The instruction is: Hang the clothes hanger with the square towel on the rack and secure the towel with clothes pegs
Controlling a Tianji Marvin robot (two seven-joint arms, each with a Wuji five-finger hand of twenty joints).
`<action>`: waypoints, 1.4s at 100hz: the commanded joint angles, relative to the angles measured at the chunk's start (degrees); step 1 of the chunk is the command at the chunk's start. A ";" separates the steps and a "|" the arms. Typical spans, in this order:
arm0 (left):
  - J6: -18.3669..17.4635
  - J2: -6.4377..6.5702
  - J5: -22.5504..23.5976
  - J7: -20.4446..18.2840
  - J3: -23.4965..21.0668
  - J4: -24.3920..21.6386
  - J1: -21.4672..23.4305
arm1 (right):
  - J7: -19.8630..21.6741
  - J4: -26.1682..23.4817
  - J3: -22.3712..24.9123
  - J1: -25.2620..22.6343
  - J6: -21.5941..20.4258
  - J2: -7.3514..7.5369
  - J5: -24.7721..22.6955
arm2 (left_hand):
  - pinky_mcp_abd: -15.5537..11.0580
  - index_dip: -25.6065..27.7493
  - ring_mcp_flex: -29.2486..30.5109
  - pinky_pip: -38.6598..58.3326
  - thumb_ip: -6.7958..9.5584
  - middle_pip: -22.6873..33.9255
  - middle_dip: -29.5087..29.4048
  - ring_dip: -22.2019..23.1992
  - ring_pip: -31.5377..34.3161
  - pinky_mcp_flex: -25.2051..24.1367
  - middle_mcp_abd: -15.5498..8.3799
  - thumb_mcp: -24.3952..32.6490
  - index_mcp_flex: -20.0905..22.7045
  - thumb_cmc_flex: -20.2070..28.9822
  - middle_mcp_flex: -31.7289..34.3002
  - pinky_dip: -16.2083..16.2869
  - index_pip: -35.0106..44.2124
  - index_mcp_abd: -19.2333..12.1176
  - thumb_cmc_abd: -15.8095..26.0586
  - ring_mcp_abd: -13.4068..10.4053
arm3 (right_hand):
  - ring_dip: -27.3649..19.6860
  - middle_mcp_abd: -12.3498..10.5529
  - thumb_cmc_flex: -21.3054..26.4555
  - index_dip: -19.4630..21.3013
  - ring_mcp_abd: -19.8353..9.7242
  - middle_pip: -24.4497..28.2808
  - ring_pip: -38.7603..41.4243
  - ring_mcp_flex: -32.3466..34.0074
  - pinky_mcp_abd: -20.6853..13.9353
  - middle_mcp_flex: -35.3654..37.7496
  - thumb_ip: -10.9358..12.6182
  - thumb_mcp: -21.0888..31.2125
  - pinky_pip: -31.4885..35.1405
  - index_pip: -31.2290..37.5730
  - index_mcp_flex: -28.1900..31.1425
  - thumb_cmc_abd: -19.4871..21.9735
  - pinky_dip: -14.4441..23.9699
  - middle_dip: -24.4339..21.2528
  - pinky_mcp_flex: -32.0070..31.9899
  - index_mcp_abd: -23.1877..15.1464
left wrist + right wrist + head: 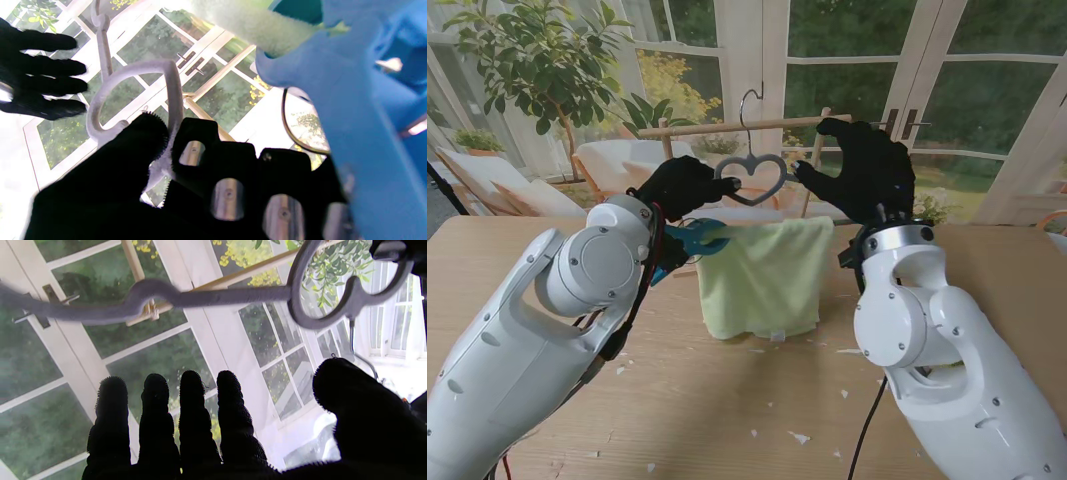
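**Hanger by rail, first peg at towel's left edge**

One grey metal clothes hanger with a heart-shaped neck (752, 180) sits upper centre of the stand view, its hook not yet over the wooden rack rail (727, 127). One pale yellow-green square towel (762, 275) drapes from it at frame centre, its lower edge near the wooden table (987, 250). The hanger's long axis runs left–right, parallel to the rail.

One blue plastic clothes peg (692, 240) is visible; I count no others. It lies at the towel's upper left corner, just beside my left hand (677, 190), apparently on the towel's edge.

Left hand: fingers curled round the left lobe of the heart, closed on the hanger. In the left wrist view the peg (350, 100) fills the frame close against the towel (253, 23).

Right hand (867, 170): fingers spread, holding nothing, just right of the heart; contact unclear.

Judgement: hanging not yet done; pegging in hand. The left hand is nearer the peg. The towel's right end is unpegged.
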 commanded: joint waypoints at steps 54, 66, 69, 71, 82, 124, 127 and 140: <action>0.58 0.21 -0.49 -2.14 -0.22 -1.43 -0.37 | 0.21 -12.79 34.15 -39.51 -13.70 0.28 -2.24 | -0.28 2.41 1.62 17.99 3.20 6.55 0.30 1.12 7.08 1.39 -5.67 2.17 6.15 2.75 1.71 2.55 5.35 1.70 3.64 -4.45 | -3.18 -2.45 5.40 -0.18 -1.37 -2.12 -4.06 1.25 2.56 -0.94 3.44 3.03 -8.62 -0.10 -1.10 -1.63 33.94 -1.01 0.24 -2.47; 0.64 0.14 -0.75 -2.17 0.16 -1.03 -0.82 | -0.14 -9.87 36.58 -42.83 -13.30 -0.09 -1.25 | -0.37 2.42 1.62 17.99 3.25 6.56 0.29 1.10 7.08 1.40 -5.67 2.14 6.16 2.83 1.71 2.50 5.34 1.70 3.60 -4.51 | -3.17 -2.52 5.45 0.02 -1.77 -2.07 -4.37 1.02 2.33 -1.58 2.89 2.69 -8.94 -0.14 -1.53 -1.62 33.99 -0.95 0.03 -2.52; 0.65 0.14 -0.78 -2.21 0.26 -0.97 -0.93 | 0.18 -8.98 36.93 -43.25 -13.14 -0.07 -1.00 | -0.38 2.42 1.62 17.99 3.25 6.56 0.29 1.10 7.08 1.40 -5.67 2.11 6.16 2.78 1.71 2.49 5.34 1.70 3.61 -4.51 | -3.17 -2.65 5.47 0.04 -1.93 -2.10 -4.49 0.74 2.14 -2.08 2.79 2.62 -9.06 -0.32 -2.11 -1.34 34.00 -0.93 -0.12 -2.46; 0.64 0.14 -0.78 -2.22 0.33 -0.92 -0.99 | 0.49 -8.43 37.05 -43.42 -12.99 -0.05 -0.82 | -0.39 2.42 1.62 17.99 3.26 6.56 0.29 1.10 7.08 1.40 -5.67 2.12 6.16 2.80 1.71 2.48 5.34 1.70 3.58 -4.52 | -3.16 -2.75 5.43 0.09 -2.08 -2.07 -4.58 0.49 1.99 -2.41 2.70 2.51 -9.15 -0.37 -2.38 -1.19 34.01 -0.91 -0.26 -2.38; 0.61 0.09 -0.84 -2.20 0.64 -0.68 -1.31 | 1.70 -4.70 36.51 -43.05 -11.90 0.20 -0.17 | -0.44 2.43 1.62 17.99 3.28 6.56 0.28 1.08 7.09 1.42 -5.67 2.10 6.16 2.82 1.71 2.45 5.34 1.70 3.61 -4.55 | -2.90 -2.98 5.71 0.70 -2.56 -1.51 -4.74 -0.40 1.31 -3.76 2.40 1.84 -9.63 -0.39 -3.42 -0.55 34.33 -0.67 -0.77 -2.49; 0.19 0.15 -1.27 -2.61 0.72 -0.58 -1.60 | 4.88 11.64 27.42 -34.99 -4.03 2.20 -6.80 | -0.62 2.43 1.63 17.99 3.29 6.57 0.26 1.01 7.08 1.45 -5.67 1.99 6.16 2.78 1.71 2.34 5.30 1.50 3.63 -4.65 | -2.15 -2.85 5.38 2.00 -2.31 0.36 -3.71 -0.68 0.47 -4.36 2.78 0.00 -9.45 0.20 -3.62 2.05 35.19 0.00 -0.34 -0.92; 0.19 0.16 -1.28 -2.65 0.72 -0.61 -1.62 | 4.92 12.70 26.81 -34.36 -3.50 2.29 -6.93 | -0.63 2.44 1.63 17.99 3.29 6.57 0.26 1.01 7.08 1.45 -5.67 2.00 6.16 2.80 1.71 2.33 5.30 1.50 3.62 -4.66 | -2.13 -2.64 5.11 2.07 -2.18 0.39 -3.69 -0.94 0.41 -4.81 2.69 -0.29 -9.45 0.21 -3.76 2.09 35.21 0.02 -0.40 -0.49; 0.20 0.25 -1.23 -2.87 0.58 -0.90 -1.50 | 6.24 15.98 25.03 -32.41 -1.61 2.74 -7.88 | -0.74 2.46 1.63 17.99 3.31 6.57 0.26 0.99 7.09 1.47 -5.67 2.00 6.06 2.83 1.71 2.29 5.27 1.41 3.62 -4.72 | -2.36 -1.63 3.41 2.46 -1.51 0.37 -4.11 -3.71 -0.19 -8.66 1.42 -1.94 -10.13 -0.23 -5.68 1.93 35.02 -0.10 -1.36 2.26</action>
